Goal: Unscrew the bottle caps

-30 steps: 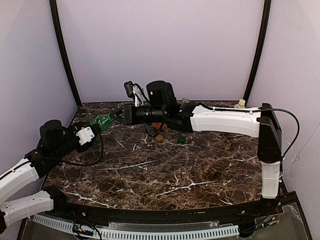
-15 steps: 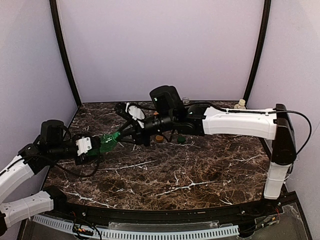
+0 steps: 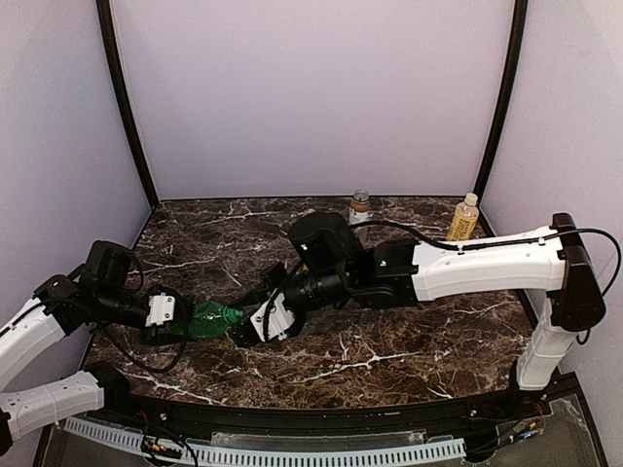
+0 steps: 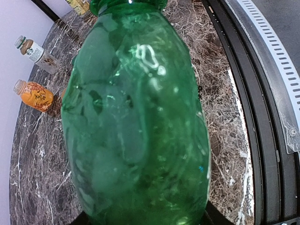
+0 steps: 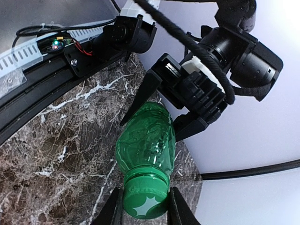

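Green bottle (image 3: 209, 319) is tilted in the air, cap end higher, left claw (image 3: 181, 325) gripping its body, right claw (image 5: 144, 209) pinching the cap (image 5: 144, 196) end-on along its axis.

In the left wrist view, the green bottle (image 4: 136, 117) masks the left gripper (image 5: 150, 130); the green cap (image 5: 145, 199) lies beyond the top edge.

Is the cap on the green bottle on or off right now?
On. The right wrist view shows the green cap seated on the green bottle's neck, the right fingers shut on it.
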Robot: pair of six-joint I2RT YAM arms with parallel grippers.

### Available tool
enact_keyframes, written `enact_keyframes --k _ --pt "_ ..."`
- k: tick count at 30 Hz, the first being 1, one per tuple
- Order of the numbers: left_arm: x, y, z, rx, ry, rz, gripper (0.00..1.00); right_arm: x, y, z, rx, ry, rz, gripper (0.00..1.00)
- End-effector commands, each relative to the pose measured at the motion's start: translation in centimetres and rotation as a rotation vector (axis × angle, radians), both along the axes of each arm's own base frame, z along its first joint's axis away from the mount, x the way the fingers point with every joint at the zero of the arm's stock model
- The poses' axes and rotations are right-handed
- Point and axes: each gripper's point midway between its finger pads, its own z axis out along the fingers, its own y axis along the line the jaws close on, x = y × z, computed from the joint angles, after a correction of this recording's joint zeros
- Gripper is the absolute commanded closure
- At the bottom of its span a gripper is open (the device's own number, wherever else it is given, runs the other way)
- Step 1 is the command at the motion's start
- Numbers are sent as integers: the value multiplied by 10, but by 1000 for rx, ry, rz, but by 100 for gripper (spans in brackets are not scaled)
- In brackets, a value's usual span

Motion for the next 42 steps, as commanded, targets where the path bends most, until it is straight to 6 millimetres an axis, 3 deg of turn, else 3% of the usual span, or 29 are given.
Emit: enact_keyframes --k 1,9,10,12,14,21,26,31,36,39,42 --pt "-18 -6 7 -28 12 -101 99 14 0 22 108 -254 -14 100" --pt "-20 -10 11 -57 16 -109 99 6 10 26 148 -260 13 100" --pt "-20 -10 11 -60 17 -108 99 6 11 27 161 -259 6 94" --pt "-20 -10 12 -63 12 -107 99 8 12 32 191 -248 -15 62" --pt "-19 -10 14 -68 2 -103 99 12 12 38 218 -241 -46 41" --pt "1 -12 19 -98 -45 -22 99 16 -1 69 335 -134 -141 4" --pt "30 -16 38 -187 -94 117 99 8 -14 55 286 -42 -142 1" --pt "58 -17 69 -300 -184 233 99 39 -18 50 301 94 -304 1" --pt "94 7 77 -272 -366 420 99 64 -16 90 385 601 -402 1" --pt "112 21 86 -251 -471 518 99 68 -16 103 365 898 -338 3" --pt "116 24 86 -227 -503 529 99 84 -10 108 388 1113 -375 8"
